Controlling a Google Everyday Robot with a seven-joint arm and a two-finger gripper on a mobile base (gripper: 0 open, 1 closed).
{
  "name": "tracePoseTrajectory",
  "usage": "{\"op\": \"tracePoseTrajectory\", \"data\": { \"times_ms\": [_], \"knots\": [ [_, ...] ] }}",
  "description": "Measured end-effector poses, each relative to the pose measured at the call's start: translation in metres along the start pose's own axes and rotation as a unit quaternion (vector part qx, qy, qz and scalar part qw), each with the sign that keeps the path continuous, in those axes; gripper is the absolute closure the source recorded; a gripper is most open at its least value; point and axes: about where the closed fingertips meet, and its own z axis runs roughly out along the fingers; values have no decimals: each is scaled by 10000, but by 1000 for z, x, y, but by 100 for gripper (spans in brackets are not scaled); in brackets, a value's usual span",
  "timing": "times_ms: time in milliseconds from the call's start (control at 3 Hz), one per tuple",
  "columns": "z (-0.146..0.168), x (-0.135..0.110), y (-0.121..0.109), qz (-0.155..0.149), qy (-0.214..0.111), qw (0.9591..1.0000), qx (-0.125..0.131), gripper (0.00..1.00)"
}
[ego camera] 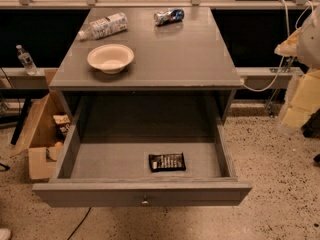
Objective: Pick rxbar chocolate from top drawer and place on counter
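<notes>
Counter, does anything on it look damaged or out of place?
Yes: the can at its back is crushed, and the plastic bottle lies on its side. The gripper hangs at the right edge.

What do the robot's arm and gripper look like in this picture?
Only the right edge shows them. The arm is a rounded, white-grey shell, with no markings visible. Below it, the gripper seems made of blocky, pale cream-yellow parts. Thin white cables hang near the arm; whether they belong to it is unclear.
</notes>
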Motion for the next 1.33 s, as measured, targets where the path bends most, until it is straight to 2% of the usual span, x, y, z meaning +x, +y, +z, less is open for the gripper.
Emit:
{"op": "tracePoseTrajectory", "data": {
  "times_ms": [333, 667, 1000, 1333],
  "knots": [
    [0, 0, 0, 0, -2, 10000, 0, 0],
    [29, -11, 0, -41, -293, 9995, -68, 0],
    [69, -25, 5, -91, -550, 9981, -281, 0],
    [119, -43, 19, -83, -872, 9938, -684, 0]
  ]
}}
